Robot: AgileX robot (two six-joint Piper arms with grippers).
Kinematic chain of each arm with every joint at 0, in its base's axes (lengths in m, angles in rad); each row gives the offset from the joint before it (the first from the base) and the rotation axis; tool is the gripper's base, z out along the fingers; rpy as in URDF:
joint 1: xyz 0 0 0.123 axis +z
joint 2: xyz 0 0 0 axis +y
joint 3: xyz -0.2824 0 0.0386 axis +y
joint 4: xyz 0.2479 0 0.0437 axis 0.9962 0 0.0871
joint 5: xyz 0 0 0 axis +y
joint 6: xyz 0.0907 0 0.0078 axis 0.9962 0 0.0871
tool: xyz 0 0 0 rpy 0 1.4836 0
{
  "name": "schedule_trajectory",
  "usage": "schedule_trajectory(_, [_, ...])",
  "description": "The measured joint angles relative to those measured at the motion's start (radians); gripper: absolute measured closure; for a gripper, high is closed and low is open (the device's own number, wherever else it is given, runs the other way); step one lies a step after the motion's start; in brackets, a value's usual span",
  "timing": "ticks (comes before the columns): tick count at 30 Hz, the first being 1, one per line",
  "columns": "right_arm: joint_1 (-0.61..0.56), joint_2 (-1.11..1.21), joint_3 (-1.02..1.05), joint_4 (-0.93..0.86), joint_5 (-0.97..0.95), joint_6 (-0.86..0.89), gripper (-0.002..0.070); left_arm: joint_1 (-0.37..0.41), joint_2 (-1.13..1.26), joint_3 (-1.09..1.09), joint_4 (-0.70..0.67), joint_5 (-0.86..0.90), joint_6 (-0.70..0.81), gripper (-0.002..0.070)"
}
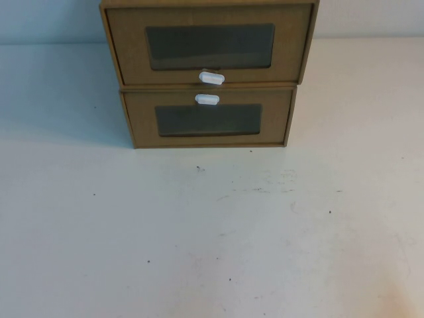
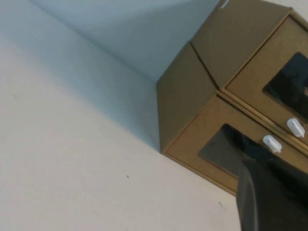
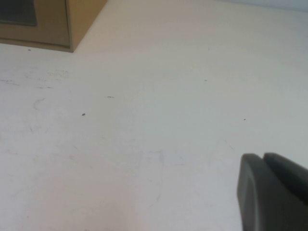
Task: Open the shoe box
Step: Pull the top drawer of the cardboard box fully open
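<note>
- Left first: the left gripper [image 2: 262,185] hangs over the white table [image 1: 199,238], left of the stack and nearer than it. Spread or pressed together? Cannot tell.
- Far centre: 2 cardboard boxes, the upper shoe box [image 1: 209,46] sitting on the lower shoe box [image 1: 208,120], both fronts closed, each with a dark window.
- The white upper handle [image 1: 212,77] and white lower handle [image 1: 207,99] sit close, 1 above the other.
- Right: the right gripper [image 3: 263,157] hovers over the table, near and right of the stack, tips pressed together, pinching nothing.
</note>
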Motion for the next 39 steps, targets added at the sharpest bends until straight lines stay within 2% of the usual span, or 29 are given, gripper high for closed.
schedule_trajectory(5, [0.0, 0.0, 0.0, 0.0, 0.0, 0.0, 0.069, 0.0, 0.0, -0.051, -0.002, 0.129, 0.012, 0.0679])
schedule_trajectory(11, [0.0, 0.0, 0.0, 0.0, 0.0, 0.0, 0.069, 0.0, 0.159, -0.28, 0.011, 0.339, 0.094, 0.0679])
schedule_trajectory(17, [0.0, 0.0, 0.0, 0.0, 0.001, 0.0, 0.069, 0.0, 0.498, -0.553, 0.024, 0.515, 0.306, 0.0679])
schedule_trajectory(25, [0.0, 0.0, 0.0, 0.0, 0.001, 0.0, 0.069, 0.0, 0.925, -0.941, 0.026, 0.629, 0.557, 0.0679])
schedule_trajectory(31, [0.0, 0.0, 0.0, 0.0, 0.001, 0.0, 0.069, 0.0, 1.19, -1.27, 0.024, 0.713, 0.639, 0.0679])
schedule_trajectory(39, [0.0, 0.0, 0.0, 0.0, 0.001, 0.0, 0.069, 0.0, 1.513, -1.679, -0.014, 0.833, 0.653, 0.0679])
